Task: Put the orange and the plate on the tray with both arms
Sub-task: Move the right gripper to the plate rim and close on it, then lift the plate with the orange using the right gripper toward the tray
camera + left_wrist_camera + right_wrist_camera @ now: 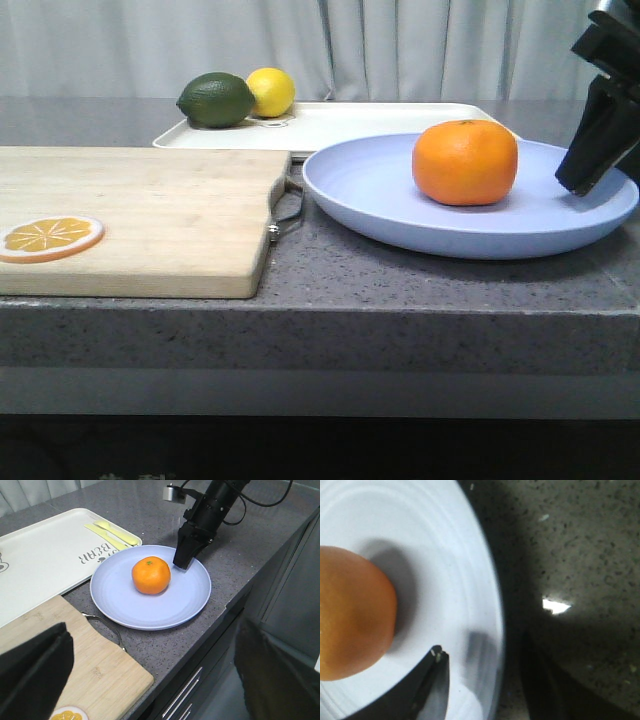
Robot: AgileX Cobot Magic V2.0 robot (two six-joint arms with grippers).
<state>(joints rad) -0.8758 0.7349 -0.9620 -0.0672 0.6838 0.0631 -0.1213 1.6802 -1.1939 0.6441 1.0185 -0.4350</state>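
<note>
Right now the right gripper [181, 563] straddles the plate [400, 215] rim, unclenched, beside the orange [465, 161]

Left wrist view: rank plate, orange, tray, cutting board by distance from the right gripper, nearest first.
1. plate: right gripper sits at its rim.
2. orange: mid-plate.
3. tray: past the plate's far side.
4. cutting board: beyond the plate, toward the left gripper.
</note>
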